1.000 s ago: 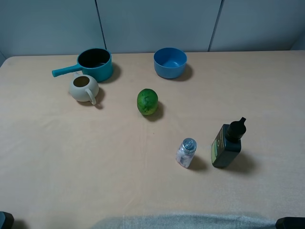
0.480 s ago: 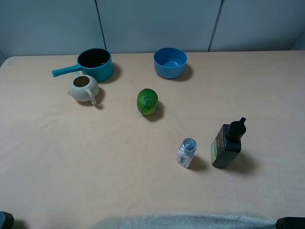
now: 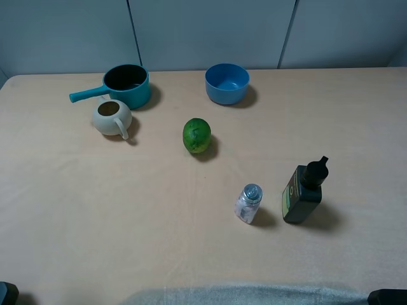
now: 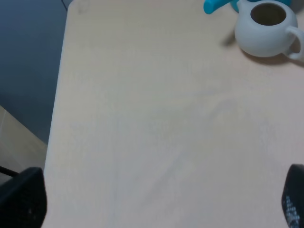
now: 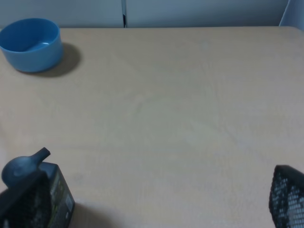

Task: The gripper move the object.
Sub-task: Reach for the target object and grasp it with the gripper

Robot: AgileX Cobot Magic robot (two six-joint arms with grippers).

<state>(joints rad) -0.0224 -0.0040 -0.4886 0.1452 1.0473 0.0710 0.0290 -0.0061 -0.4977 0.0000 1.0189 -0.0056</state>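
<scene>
We find the fruit [image 3: 196, 135] lying free on the table [image 3: 127, 210], near the bowl [image 3: 227, 83]. The left gripper [image 4: 156, 199] and right gripper [image 5: 152, 202] show fingers wide apart, both empty.

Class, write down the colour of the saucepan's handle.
The saucepan's handle is teal, clearest in the exterior high view.

- small round green fruit [image 3: 196, 135], yellowish patch low on its skin, resting free near the middle of the table [image 3: 127, 222].
- left gripper [image 4: 156, 199] and right gripper [image 5: 154, 199] spread wide, holding nothing, well apart from the fruit.
</scene>
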